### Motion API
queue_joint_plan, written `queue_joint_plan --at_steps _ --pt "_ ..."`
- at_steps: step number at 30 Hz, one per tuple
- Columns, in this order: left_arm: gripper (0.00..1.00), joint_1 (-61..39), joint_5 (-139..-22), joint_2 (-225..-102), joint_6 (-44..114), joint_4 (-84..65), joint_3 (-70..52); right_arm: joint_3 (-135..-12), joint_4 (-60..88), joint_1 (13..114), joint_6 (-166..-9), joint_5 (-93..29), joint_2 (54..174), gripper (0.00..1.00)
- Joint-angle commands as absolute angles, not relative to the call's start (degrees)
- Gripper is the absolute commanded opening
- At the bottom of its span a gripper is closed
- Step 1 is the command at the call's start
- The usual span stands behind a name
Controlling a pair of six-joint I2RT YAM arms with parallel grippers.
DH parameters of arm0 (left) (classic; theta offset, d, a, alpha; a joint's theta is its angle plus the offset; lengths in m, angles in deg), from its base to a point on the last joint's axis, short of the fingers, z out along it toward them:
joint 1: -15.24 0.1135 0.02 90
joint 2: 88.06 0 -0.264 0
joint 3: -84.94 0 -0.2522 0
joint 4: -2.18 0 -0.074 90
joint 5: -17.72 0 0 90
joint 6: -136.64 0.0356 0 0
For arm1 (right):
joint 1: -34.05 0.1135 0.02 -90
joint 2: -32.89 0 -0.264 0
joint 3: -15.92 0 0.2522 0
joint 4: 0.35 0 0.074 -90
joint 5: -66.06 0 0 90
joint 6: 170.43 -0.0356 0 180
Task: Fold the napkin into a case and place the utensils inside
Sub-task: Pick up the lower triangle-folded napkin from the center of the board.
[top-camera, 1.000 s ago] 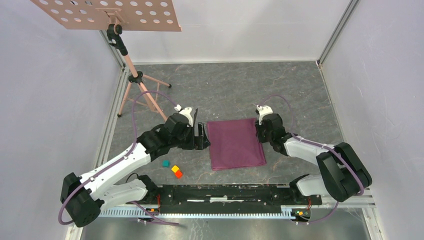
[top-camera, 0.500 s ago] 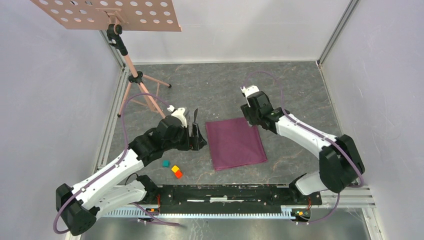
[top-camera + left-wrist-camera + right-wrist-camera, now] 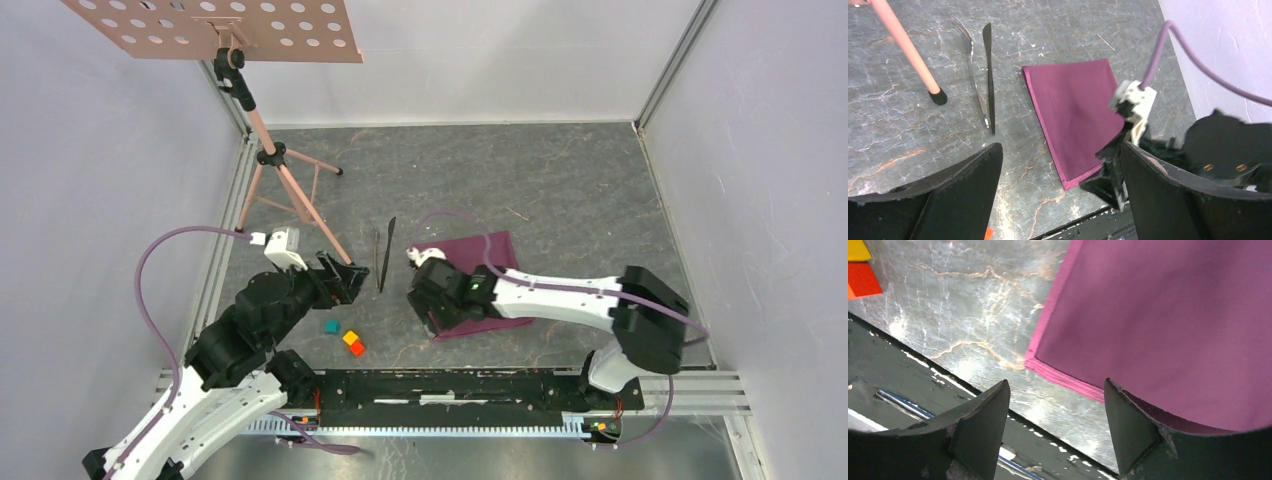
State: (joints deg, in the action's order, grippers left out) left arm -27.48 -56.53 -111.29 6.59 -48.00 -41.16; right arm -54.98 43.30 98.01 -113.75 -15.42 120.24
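Just ahead of the spread-open right gripper (image 3: 1055,384), the napkin (image 3: 1158,330) is showing stacked edges that a shallow pinch could separate.

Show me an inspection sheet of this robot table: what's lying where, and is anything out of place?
Surface: grey marbled table, no spills seen.
Job's things: napkin folded flat; fork and knife side by side left of it, apart from it, not inside.
Clutter: teal block, yellow block, orange block near the front rail.
Grippers: left gripper open, empty, above the table; right gripper open, empty, over the napkin's near corner.
Cables: purple cable looping from each wrist, no snag seen.
Surroundings: pink music stand far left; pale walls.
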Motion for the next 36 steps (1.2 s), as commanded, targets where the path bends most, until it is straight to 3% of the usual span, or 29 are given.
queue_joint_plan --at_steps 1,8,26,36 --pt "0.94 -27.2 -53.4 -109.5 5.6 -50.7 -38.7 -64.4 49.9 102.1 -120.9 -13.0 127.1 0.73" --pt "0.94 -27.2 -54.8 -105.9 6.7 -52.5 -37.1 -68.6 50.3 103.6 -121.8 -13.8 133.8 0.55" --pt "0.96 -27.2 -53.7 -101.3 9.1 -57.5 -34.2 -69.1 50.4 102.7 -120.6 -13.1 140.0 0.53" --pt "0.97 -27.2 -53.5 -101.2 9.6 -58.1 -33.6 -66.1 50.8 103.0 -119.8 -10.6 143.1 0.3"
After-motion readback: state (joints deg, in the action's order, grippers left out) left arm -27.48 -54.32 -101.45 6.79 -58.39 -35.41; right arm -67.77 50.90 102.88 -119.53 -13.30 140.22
